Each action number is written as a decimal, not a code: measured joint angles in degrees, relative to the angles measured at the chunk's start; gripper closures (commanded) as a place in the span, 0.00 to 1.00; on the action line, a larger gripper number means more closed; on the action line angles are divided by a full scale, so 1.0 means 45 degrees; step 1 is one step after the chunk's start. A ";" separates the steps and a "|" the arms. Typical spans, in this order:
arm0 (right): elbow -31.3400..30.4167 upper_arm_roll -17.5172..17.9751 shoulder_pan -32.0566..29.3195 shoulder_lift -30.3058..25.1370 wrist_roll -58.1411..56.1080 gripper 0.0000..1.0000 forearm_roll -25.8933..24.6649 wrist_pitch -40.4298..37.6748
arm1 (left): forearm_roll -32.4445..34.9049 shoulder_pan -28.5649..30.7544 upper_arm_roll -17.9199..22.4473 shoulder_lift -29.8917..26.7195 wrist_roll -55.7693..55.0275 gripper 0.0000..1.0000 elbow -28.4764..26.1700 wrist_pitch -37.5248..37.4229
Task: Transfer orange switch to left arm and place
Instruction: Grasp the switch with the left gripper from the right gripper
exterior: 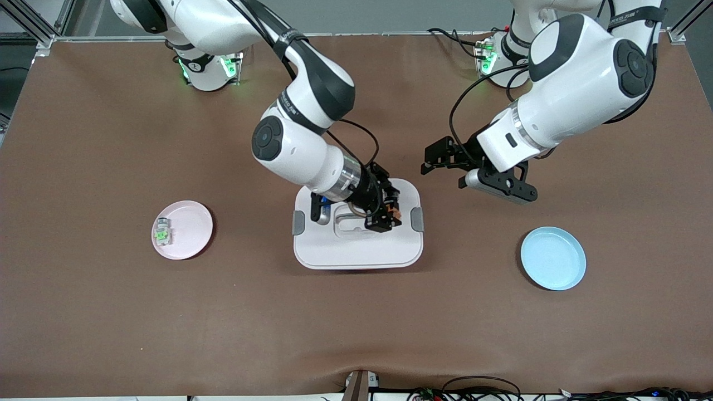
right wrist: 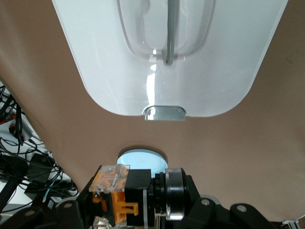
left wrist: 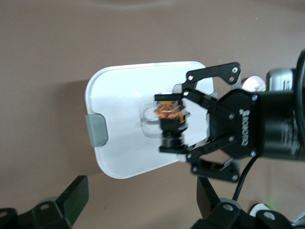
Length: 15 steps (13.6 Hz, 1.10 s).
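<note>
The orange switch point(exterior: 395, 210) is a small orange block with a clear cover at one end, joined to a black middle and a black-and-silver round knob. My right gripper point(exterior: 389, 214) is shut on it, up in the air over the lid of the white box point(exterior: 356, 250). The right wrist view shows the orange switch point(right wrist: 125, 194) clamped between the jaws, with the box point(right wrist: 167, 62) below. My left gripper point(exterior: 430, 159) hovers open and holds nothing, beside the box toward the left arm's end and pointing at the right gripper. From the left wrist view, the switch point(left wrist: 170, 113) sits in the right gripper over the box point(left wrist: 125, 125). The left gripper's own fingertips point(left wrist: 76, 198) stand wide apart.
A pink plate point(exterior: 192, 234) toward the right arm's end carries a pale clear switch with a green centre point(exterior: 162, 232). A light blue plate point(exterior: 553, 258) lies bare toward the left arm's end, also seen as the blue plate point(right wrist: 143, 159). Grey latches point(exterior: 299, 222) flank the box.
</note>
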 measured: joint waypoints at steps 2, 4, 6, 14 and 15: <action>0.0011 0.0136 0.0039 0.0058 0.0262 1.00 0.0008 0.0255 | -0.0747 0.0031 0.0004 -0.0016 0.0334 0.00 -0.0495 0.0909; 0.0016 0.0420 0.0131 0.0209 0.0502 1.00 0.0018 0.0778 | -0.1761 0.0042 0.0006 -0.0017 0.0853 0.00 -0.1071 0.1815; 0.0044 0.0681 0.0252 0.0304 0.0936 1.00 0.0023 0.1280 | -0.2853 0.0081 0.0016 -0.0016 0.1542 0.00 -0.1586 0.2497; 0.0883 0.1037 0.0312 0.0329 0.1953 1.00 0.0275 0.1460 | -0.4062 0.0452 0.0025 -0.0021 0.3176 0.18 -0.2459 0.2805; 0.0884 0.1052 0.0312 0.0336 0.1990 1.00 0.0316 0.1449 | -0.4100 0.0451 0.0020 -0.0022 0.3177 0.26 -0.2489 0.2805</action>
